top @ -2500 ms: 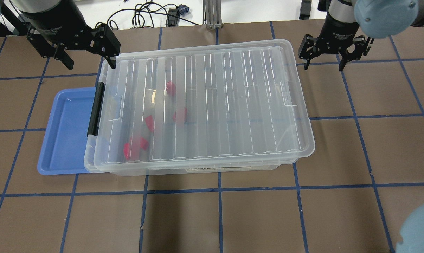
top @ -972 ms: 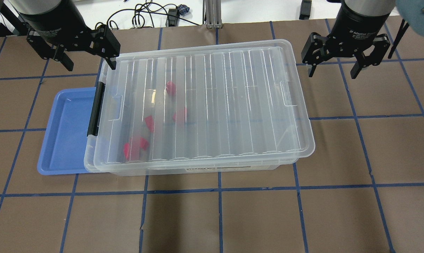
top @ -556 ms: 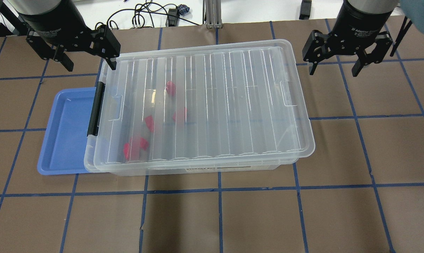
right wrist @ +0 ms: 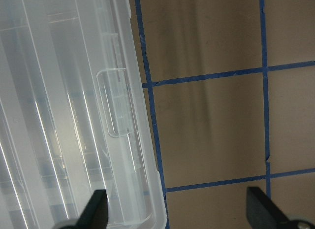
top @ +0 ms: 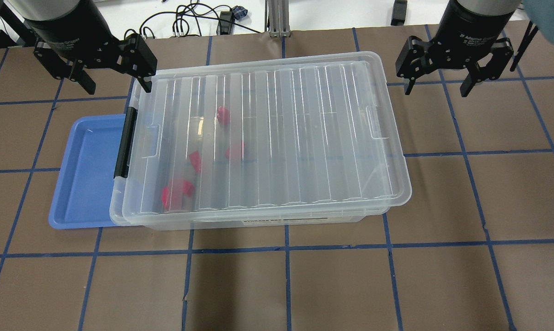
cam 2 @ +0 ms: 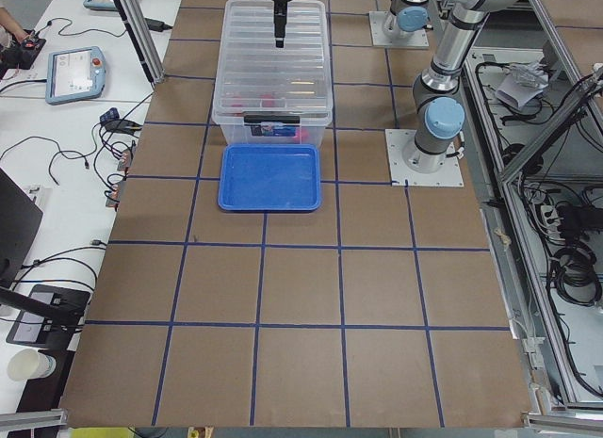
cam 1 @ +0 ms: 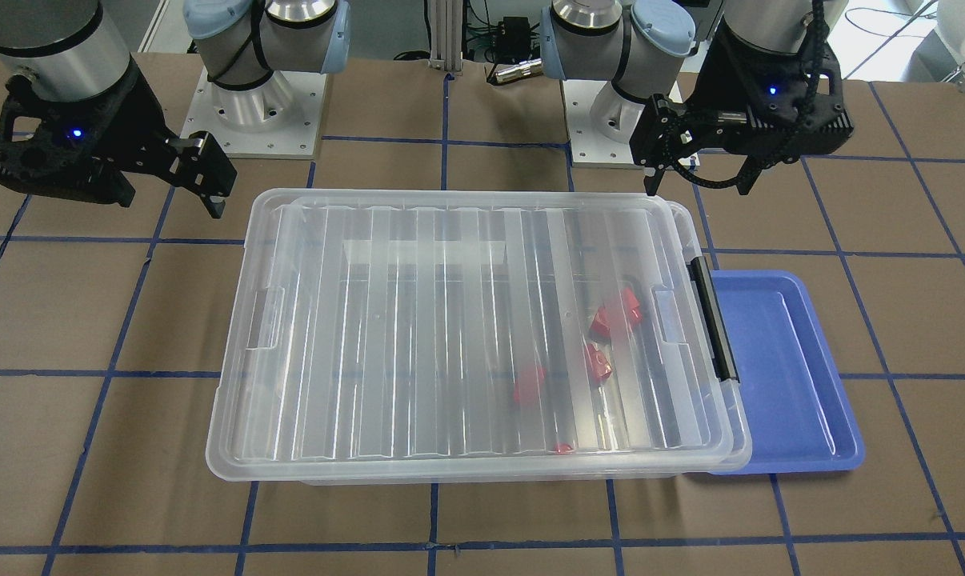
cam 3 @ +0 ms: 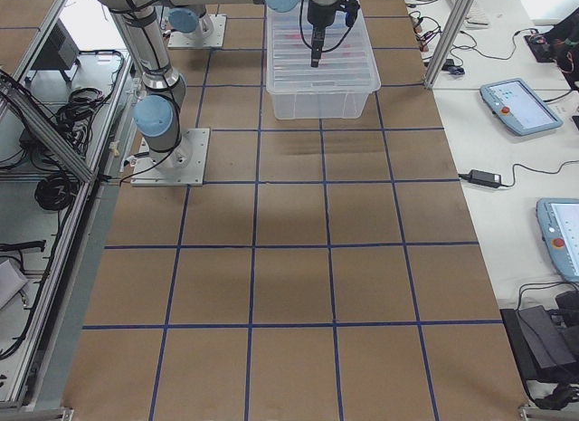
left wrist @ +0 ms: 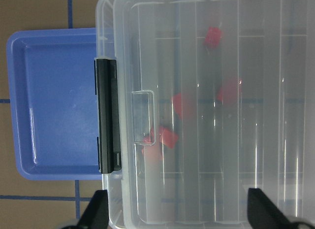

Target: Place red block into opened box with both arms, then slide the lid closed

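- Although laid over nearly all of the box (top: 258, 220), found shifted slightly toward the overhead frame's right: the lid (top: 277, 138), overhanging the box's right end and baring a thin strip of rim beside the black bar (top: 124, 142) at the left.
- Inside the box, under the lid, left of centre in the overhead frame: several red blocks (top: 223, 115), scattered and blurred through the ribbed plastic; exact count hard to tell at the lower left, where pieces crowd together.
- Upper left of the overhead frame: left gripper (top: 119, 87), spread wide, holding nothing, with one fingertip (top: 147, 85) above the box's far left corner; contact impossible to judge.
- Upper right of the same frame: right gripper (top: 437, 92), likewise spread wide and empty, over bare table (top: 304, 285) just past the box's far right corner, apart from lid and box.
- Mirrored in the front-facing view: left gripper (cam 1: 698, 188) at upper right, near the bar end of the far rim.
- Left of the box in the overhead frame: blue tray (top: 81, 174), just beside the bar end; touching or not, cannot tell.
- Left wrist view: looks down on bar, tray and red blocks, with two dark fingertips (left wrist: 98, 212) far apart at the bottom edge.
- Right wrist view: looks down on the lid's notch (right wrist: 115, 103) at frame left and on brown table crossed by blue tape lines (right wrist: 206, 76) at right.
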You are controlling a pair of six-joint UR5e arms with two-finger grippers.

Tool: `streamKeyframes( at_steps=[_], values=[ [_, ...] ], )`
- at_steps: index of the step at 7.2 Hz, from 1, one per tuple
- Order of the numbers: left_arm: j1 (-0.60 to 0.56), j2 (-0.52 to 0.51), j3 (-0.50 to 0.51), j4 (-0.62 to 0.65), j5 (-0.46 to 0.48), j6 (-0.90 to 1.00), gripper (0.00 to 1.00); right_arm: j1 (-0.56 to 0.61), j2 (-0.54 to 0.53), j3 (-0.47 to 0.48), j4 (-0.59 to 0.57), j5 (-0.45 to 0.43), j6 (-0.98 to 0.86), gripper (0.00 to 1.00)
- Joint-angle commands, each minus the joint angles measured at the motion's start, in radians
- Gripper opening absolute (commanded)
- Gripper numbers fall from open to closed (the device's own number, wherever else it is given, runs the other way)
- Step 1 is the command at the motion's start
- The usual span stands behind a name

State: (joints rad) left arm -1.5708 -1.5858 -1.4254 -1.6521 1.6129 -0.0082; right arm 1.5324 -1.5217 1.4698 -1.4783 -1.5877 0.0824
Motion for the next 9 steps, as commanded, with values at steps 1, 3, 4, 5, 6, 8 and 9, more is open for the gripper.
streamKeyframes(
  at_steps=[1,3,4,5,6,8,9],
  values=[
    [0.0,0.001,-0.001,0.0,-0.001,0.001,1.0,0.0,0.0,0.0,0.001,0.0,0.0,1.0],
    [0.0,0.001,-0.003,0.0,-0.002,-0.001,1.0,0.0,0.0,0.001,0.0,0.002,0.0,1.0],
    [0.006,0.003,-0.003,0.0,-0.002,0.001,1.0,0.0,0.0,0.013,0.01,-0.001,0.002,1.0],
    [0.003,0.003,-0.003,0.0,-0.004,0.002,1.0,0.0,-0.002,0.001,0.004,-0.001,0.002,1.0],
    [0.003,0.0,-0.003,0.005,-0.002,0.007,1.0,0.0,-0.002,0.009,0.004,-0.004,0.003,1.0],
    [0.009,0.0,0.002,0.005,-0.014,0.007,1.0,0.0,-0.002,0.004,0.003,-0.003,0.002,1.0],
    [0.009,0.003,-0.001,0.003,-0.016,0.007,1.0,0.0,-0.002,0.001,0.003,-0.001,0.002,1.0]
  ],
)
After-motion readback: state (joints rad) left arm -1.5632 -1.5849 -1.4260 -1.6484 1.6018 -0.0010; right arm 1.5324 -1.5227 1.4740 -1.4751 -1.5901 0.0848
